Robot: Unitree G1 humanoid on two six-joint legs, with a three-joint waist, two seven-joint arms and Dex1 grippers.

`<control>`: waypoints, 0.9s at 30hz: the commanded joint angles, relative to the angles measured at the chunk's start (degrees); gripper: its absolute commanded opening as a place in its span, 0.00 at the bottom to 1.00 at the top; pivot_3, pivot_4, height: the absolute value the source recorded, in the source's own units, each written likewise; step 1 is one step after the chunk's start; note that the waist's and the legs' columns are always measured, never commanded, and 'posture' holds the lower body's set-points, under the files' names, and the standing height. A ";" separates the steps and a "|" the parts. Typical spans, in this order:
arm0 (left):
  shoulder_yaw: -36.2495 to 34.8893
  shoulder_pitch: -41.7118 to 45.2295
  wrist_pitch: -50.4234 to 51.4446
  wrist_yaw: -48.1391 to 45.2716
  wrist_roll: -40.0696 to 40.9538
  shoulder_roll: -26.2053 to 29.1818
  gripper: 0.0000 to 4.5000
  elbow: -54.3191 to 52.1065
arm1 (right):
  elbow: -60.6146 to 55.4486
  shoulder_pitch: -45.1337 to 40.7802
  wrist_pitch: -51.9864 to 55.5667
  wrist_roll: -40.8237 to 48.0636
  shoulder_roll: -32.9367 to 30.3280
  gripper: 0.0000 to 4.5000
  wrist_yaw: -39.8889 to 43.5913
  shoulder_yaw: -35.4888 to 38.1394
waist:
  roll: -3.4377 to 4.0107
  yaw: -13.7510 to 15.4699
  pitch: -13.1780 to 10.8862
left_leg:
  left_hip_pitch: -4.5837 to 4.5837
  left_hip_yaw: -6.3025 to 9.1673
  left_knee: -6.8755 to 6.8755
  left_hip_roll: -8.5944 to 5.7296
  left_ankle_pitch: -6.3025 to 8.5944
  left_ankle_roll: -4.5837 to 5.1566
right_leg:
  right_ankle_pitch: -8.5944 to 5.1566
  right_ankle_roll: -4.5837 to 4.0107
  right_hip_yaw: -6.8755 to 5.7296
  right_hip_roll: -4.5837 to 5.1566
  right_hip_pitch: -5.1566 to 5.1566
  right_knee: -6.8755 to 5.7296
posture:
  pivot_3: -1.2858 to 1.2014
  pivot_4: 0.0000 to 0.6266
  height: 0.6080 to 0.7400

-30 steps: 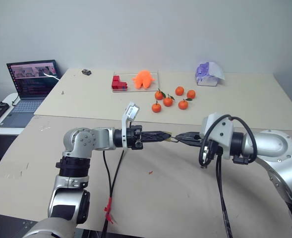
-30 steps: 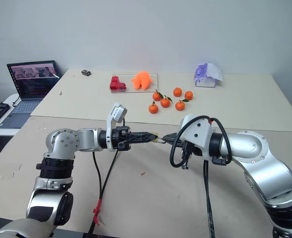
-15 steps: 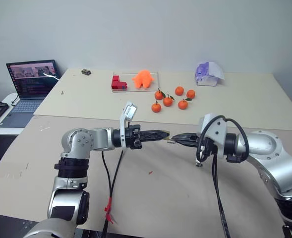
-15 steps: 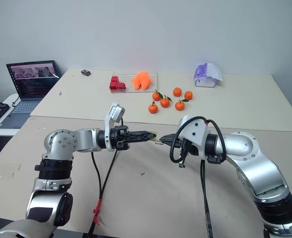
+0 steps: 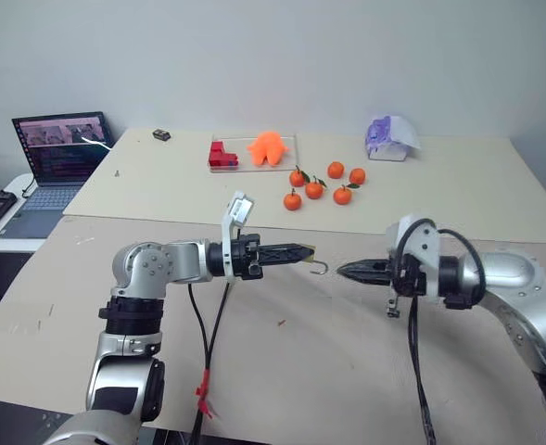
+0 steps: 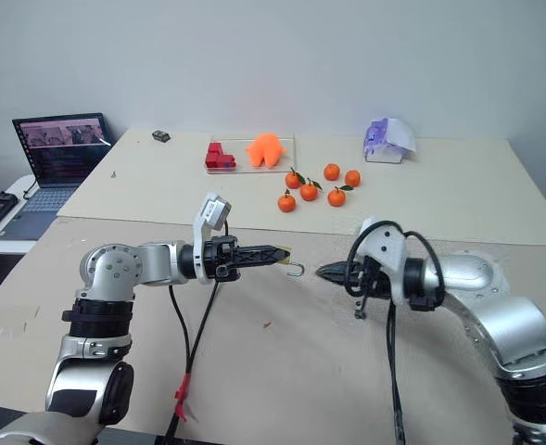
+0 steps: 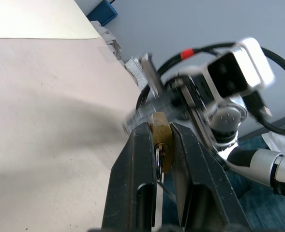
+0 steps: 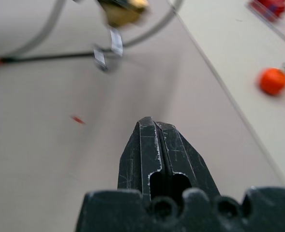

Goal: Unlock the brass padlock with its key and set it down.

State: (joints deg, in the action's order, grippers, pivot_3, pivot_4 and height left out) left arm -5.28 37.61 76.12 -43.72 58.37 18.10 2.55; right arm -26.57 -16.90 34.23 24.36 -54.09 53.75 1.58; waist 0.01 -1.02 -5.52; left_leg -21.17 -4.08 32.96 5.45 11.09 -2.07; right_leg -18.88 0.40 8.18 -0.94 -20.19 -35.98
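My left gripper (image 5: 306, 251) points level toward the right and is shut on the brass padlock (image 7: 161, 137), held above the brown table (image 5: 282, 371). The padlock's thin silver shackle (image 5: 321, 270) hangs out past the fingertips like an open hook. A small silvery piece (image 7: 157, 155) at the padlock's near end may be the key; I cannot tell for sure. My right gripper (image 5: 341, 271) is shut with nothing between its fingers. It points at the shackle from the right, with a small gap between them. In the right wrist view the padlock (image 8: 123, 9) is a blur ahead of the right gripper (image 8: 153, 123).
Several tangerines (image 5: 314, 188) lie on the far table. Behind them are an orange toy (image 5: 269, 148), red blocks (image 5: 222, 156) and a purple-and-white object (image 5: 390, 137). A laptop (image 5: 59, 148) stands at the far left. Cables (image 5: 208, 324) hang under both arms.
My right gripper has drawn back to the right, off the padlock's end. The shackle now hangs free as an open hook. The left gripper has stayed put.
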 commanded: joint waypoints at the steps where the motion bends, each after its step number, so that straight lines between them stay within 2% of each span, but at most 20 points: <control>1: -0.08 0.35 -0.50 -2.00 0.63 1.37 0.01 -1.43 | -1.77 -1.92 -3.29 -0.34 -1.87 0.17 2.00 2.55 | 0.00 -0.13 0.00 | 0.00 0.00 -0.03 0.00 0.00 0.00 | 0.00 0.00 0.01 -0.01 -0.01 0.00 | 0.52 0.24 0.87; 5: 1.06 -0.12 -0.87 -3.44 -0.57 2.93 0.01 -0.17 | -4.55 -4.18 -7.57 -4.88 -3.76 0.45 3.04 -0.24 | 0.01 -0.30 0.00 | 0.01 0.00 -0.04 0.00 -0.02 -0.02 | 0.00 0.00 0.02 -0.02 -0.02 -0.01 | 0.52 0.24 0.87; 7: 1.51 -0.01 -1.24 -3.27 -1.25 2.90 0.01 0.53 | -5.59 -5.22 -9.49 -7.57 -4.96 0.64 3.83 -2.31 | 0.01 -0.19 0.00 | 0.02 0.00 -0.02 0.00 -0.01 -0.02 | -0.03 0.06 0.01 0.00 0.00 -0.02 | 0.52 0.24 0.87; 10: 1.89 0.25 -0.12 -2.79 -1.27 2.44 0.01 0.55 | -7.64 -6.54 -8.76 -7.64 -4.77 0.84 4.17 -3.71 | 0.00 -0.08 0.00 | 0.02 0.00 -0.02 -0.01 -0.01 -0.02 | -0.10 0.17 -0.01 0.03 -0.01 -0.01 | 0.52 0.24 0.87; 12: 4.56 -0.03 0.36 -1.90 -3.84 2.98 0.01 1.04 | -8.56 -7.37 -7.82 -6.78 -3.89 0.99 4.05 -4.06 | 0.00 0.00 0.00 | 0.00 0.00 -0.03 -0.02 -0.01 -0.02 | -0.10 0.17 -0.01 0.03 -0.02 -0.01 | 0.52 0.24 0.87; 14: 6.78 -0.44 0.35 -0.82 -6.43 3.19 0.01 2.30 | -9.04 -8.01 -7.09 -6.21 -3.00 0.99 3.49 -4.28 | 0.01 0.06 0.00 | 0.00 0.00 -0.03 -0.02 -0.01 -0.02 | -0.08 0.14 -0.01 0.03 -0.02 0.00 | 0.52 0.24 0.87; 19: 6.85 0.48 1.75 6.12 -11.17 -0.78 0.01 8.99 | -11.02 -8.23 -3.35 -4.46 0.20 0.99 0.36 -3.12 | 0.00 0.00 0.00 | 0.01 0.01 0.00 -0.05 -0.01 -0.01 | 0.00 0.00 0.01 0.05 -0.01 -0.03 | 0.52 0.24 0.87; 24: 3.21 1.98 3.85 11.43 -12.22 -6.90 0.01 13.57 | -13.49 -7.68 -0.87 -2.53 1.08 0.99 -1.30 -1.42 | 0.00 0.16 0.00 | -0.04 0.02 -0.01 -0.08 -0.01 -0.01 | 0.01 -0.02 0.01 0.05 -0.03 -0.04 | 0.52 0.24 0.87; 27: 4.77 1.57 1.53 14.06 -15.08 -10.39 0.01 13.73 | -14.31 -6.63 -0.53 -2.55 0.61 0.99 -2.12 -0.38 | 0.00 0.14 0.00 | -0.04 0.06 -0.02 -0.18 -0.01 -0.01 | 0.01 -0.02 0.01 0.12 -0.02 -0.05 | 0.52 0.24 0.87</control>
State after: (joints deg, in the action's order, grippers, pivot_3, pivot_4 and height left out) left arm -0.69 39.04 78.38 -31.03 44.32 8.83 15.83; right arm -39.08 -23.54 33.33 21.51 -53.07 52.57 -1.24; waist 0.01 -0.88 -5.52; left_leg -21.20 -4.01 32.93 5.26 11.08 -2.08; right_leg -18.87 0.38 8.19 -0.80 -20.20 -36.02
